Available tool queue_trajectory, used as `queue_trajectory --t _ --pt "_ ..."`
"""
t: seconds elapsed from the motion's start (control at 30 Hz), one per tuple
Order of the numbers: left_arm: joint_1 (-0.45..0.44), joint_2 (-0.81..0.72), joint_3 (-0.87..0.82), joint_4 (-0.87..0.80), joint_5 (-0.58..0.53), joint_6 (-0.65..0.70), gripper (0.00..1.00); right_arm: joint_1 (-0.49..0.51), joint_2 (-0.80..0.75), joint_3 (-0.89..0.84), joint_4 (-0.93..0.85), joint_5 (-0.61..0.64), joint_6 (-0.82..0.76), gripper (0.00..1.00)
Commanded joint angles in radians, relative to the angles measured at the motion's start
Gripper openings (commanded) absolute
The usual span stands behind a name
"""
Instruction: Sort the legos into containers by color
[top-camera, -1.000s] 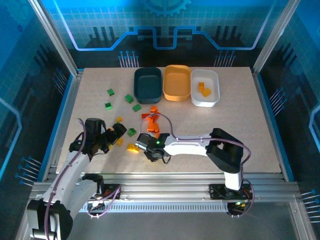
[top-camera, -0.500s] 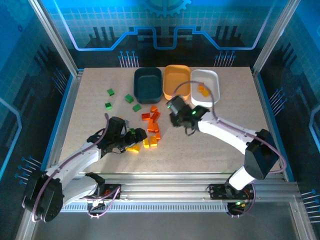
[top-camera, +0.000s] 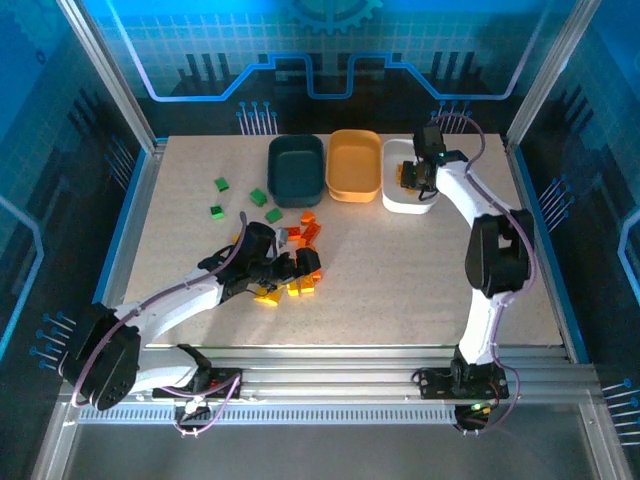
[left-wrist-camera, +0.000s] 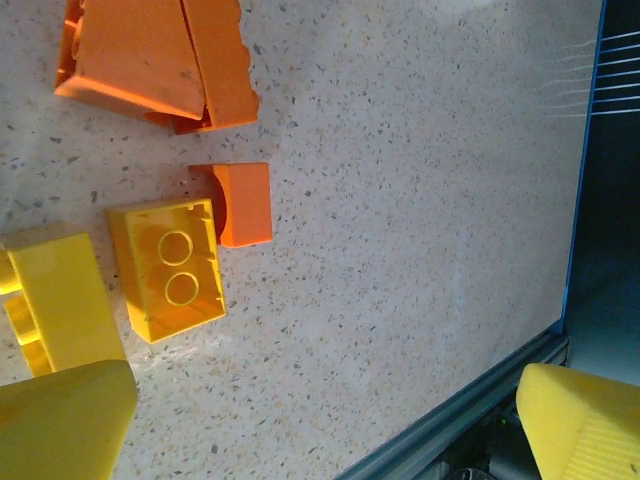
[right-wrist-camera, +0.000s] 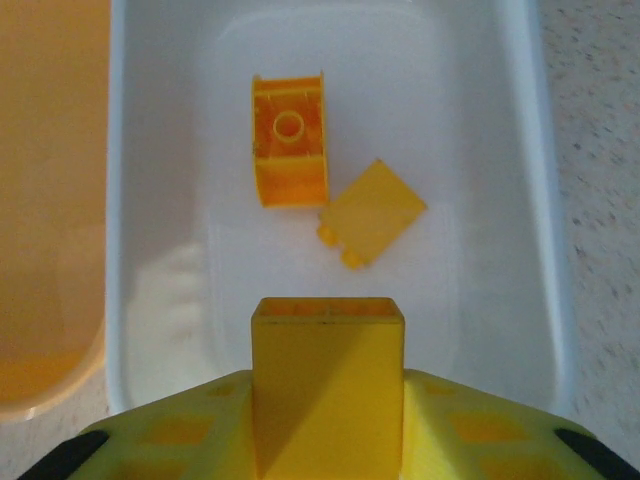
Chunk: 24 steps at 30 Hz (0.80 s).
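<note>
I'm taking the orange bin (top-camera: 354, 165) as my marker on the table (top-camera: 430, 280). The dark teal bin (top-camera: 296, 170) sits just beside it on the left of the overhead view, and the white bin (top-camera: 408, 207) just beside it on the right.

The right gripper (top-camera: 418, 180) hangs over the white bin. From overhead its jaws are too small to judge. The right wrist camera shows the right gripper (right-wrist-camera: 328, 440) clamped on a held yellow brick (right-wrist-camera: 328, 370) above the white bin (right-wrist-camera: 480, 150). Two yellow bricks (right-wrist-camera: 290, 140) lie on the bin floor.

The left gripper (top-camera: 305, 268) is low over the loose pile (top-camera: 300, 285), nearer the bases than the orange bin and a little to the left. Its wrist camera shows the yellow fingers (left-wrist-camera: 60, 420) spread wide apart and gripping nothing. Between them are a two-stud yellow brick (left-wrist-camera: 170, 270), a small orange piece (left-wrist-camera: 243, 203) touching it, and red-orange pieces (left-wrist-camera: 150, 60).

Overhead, four green bricks (top-camera: 258, 196) lie scattered beyond the teal bin's left side.
</note>
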<state>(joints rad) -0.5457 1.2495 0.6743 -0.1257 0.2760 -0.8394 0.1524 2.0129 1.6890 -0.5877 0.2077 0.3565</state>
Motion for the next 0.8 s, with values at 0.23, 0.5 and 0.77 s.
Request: queue_trajectory --t 0.23,0.5,0.77 --pt "-0.003 0.018 0.049 -0.050 -0.073 0.032 0.99 -0.036 0.253 0.296 -0.148 -0.096 -0.066 0.44" --pt "0.008 0.009 0.096 -0.124 -0.105 0.067 0.99 -0.035 0.156 0.215 -0.100 -0.089 -0.059 0.54" --pt "0.142 -0.125 0.074 -0.255 -0.196 0.042 0.99 0.080 -0.225 -0.136 0.038 -0.060 -0.010 0.54"
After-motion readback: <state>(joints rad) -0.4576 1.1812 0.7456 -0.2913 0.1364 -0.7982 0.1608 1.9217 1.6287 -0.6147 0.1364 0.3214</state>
